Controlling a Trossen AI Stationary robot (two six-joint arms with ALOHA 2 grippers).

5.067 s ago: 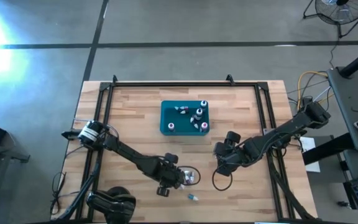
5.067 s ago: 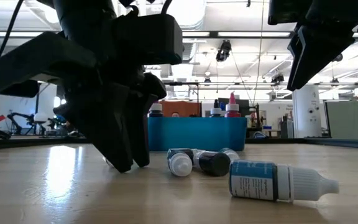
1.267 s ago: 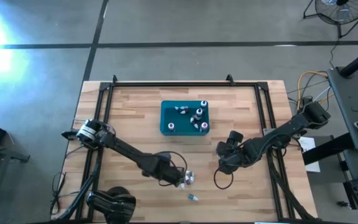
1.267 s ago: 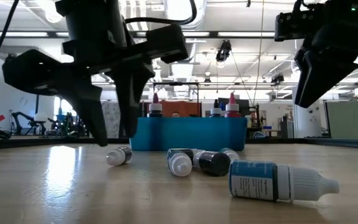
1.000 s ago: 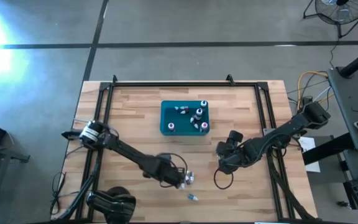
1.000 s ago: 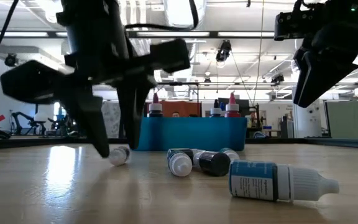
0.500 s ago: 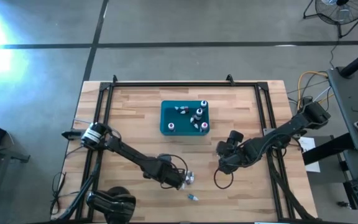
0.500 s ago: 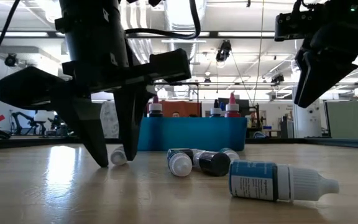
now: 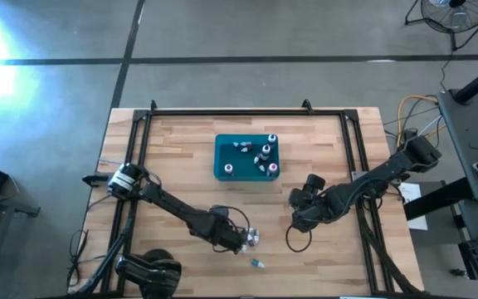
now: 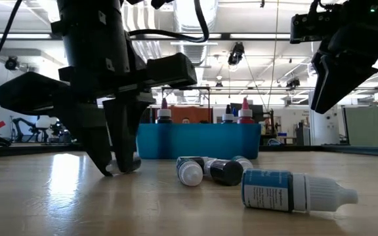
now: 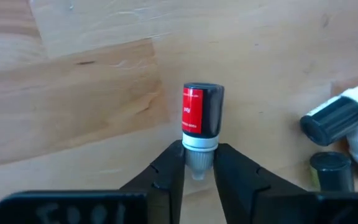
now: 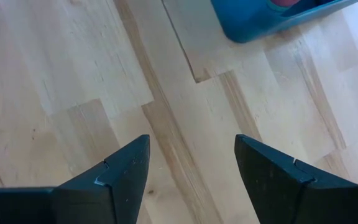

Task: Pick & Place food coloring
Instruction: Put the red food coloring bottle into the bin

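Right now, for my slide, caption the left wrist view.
Left gripper pinching the pale cap of a red-labelled food coloring bottle lying on the wooden table.

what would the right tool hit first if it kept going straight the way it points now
Most likely the bare wooden table. The right tool hangs open and its view shows only planks between its fingers; the teal bin lies off to one side of that line, though depth is hard to judge.

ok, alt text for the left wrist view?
The left gripper pinches the pale cap of a small red-labelled dark bottle lying on the wooden table. A few more little bottles lie at the frame's edge.
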